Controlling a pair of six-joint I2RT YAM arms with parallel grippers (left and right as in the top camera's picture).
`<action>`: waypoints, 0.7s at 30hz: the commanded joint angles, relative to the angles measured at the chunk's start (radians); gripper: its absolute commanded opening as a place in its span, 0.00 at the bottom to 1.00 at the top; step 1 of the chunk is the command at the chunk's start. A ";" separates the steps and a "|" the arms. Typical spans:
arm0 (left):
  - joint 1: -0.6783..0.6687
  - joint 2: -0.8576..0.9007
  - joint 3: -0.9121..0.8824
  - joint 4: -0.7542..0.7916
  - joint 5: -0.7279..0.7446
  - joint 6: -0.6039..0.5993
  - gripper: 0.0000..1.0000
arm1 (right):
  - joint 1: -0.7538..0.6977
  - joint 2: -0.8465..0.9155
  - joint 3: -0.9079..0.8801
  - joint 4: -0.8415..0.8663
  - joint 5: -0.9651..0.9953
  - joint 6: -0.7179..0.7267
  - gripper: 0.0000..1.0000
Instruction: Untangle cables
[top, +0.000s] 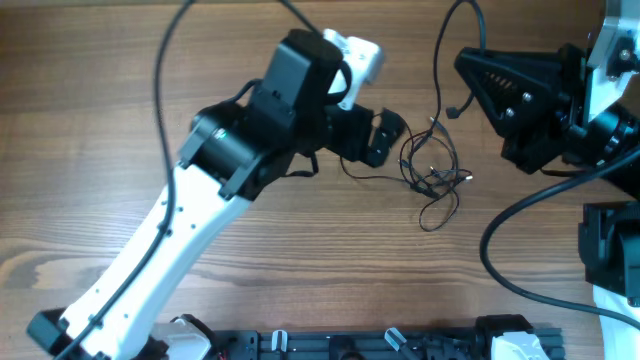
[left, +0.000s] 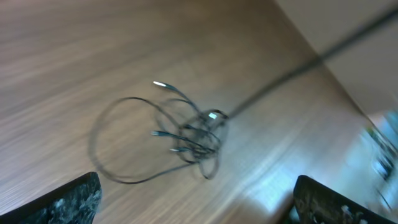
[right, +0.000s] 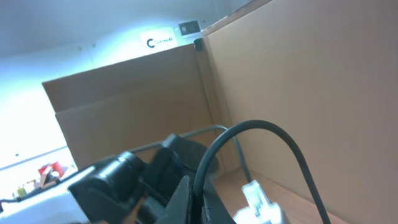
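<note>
1. In the overhead view the cables lie on the table, just right of the frame's centre. They are one tangle, with several thin loops crossing at a dense spot and small plug ends sticking out.
2. The left wrist view puts that knot mid-frame. A large loop lies to its left, and one strand runs off toward the upper right.
3. The left gripper sits just left of the bundle with its jaws spread wide and nothing between them. It does not appear to touch the wires.
4. The right gripper, upper right in the overhead view, is closed. Whether it pinches a strand cannot be told.
5. Judged from this, the untangling is barely begun, since no wire lies free of the other.
6. What is left is to take hold of one wire, draw the loops out of the knot, and lay the two wires apart.
</note>
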 joint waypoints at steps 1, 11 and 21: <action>0.003 0.015 0.005 0.007 0.176 0.143 1.00 | -0.005 -0.011 0.003 0.043 0.037 0.070 0.04; 0.042 0.020 -0.012 0.137 0.370 0.228 1.00 | -0.005 -0.010 0.003 0.335 0.056 0.354 0.04; 0.042 0.082 -0.012 0.388 0.529 0.254 1.00 | -0.004 -0.010 0.003 0.451 0.130 0.519 0.04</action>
